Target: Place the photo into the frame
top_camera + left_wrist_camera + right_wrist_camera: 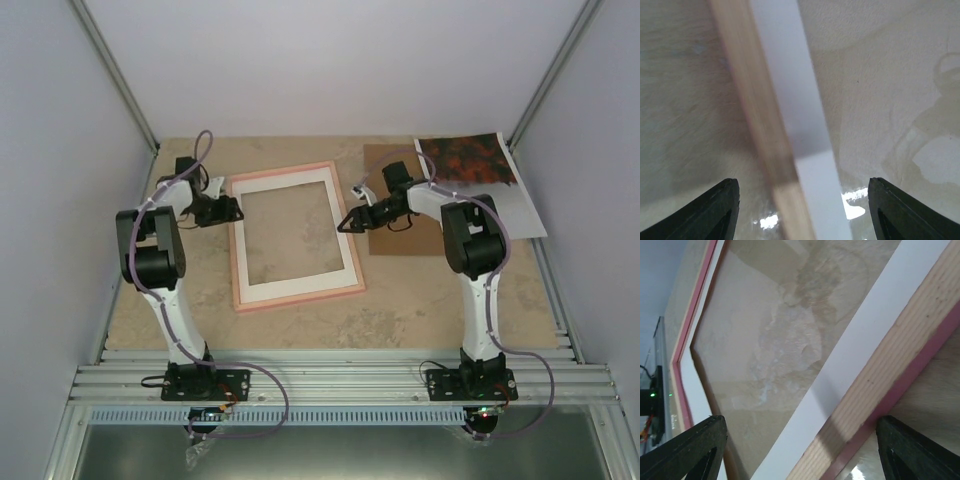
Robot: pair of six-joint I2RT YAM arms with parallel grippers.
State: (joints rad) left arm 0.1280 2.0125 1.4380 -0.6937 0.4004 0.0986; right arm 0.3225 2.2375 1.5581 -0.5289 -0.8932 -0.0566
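Thin pink rectangular frame (297,293) lies flat on the table (400,300). Left fingers (715,210) are released astride its left rail, right fingers (690,450) released astride its right rail. Squaring it up, I'd say. The white-bordered red-orange paper photo (465,158) waits off the frame's right side, ungrasped.

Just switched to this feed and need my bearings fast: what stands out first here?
The pink frame lies flat mid-table, empty, with the tabletop showing through it. The left hand and right hand flank its two long sides, both open and holding nothing. The red-orange photo sits at the far right corner, overlapping a brown board.
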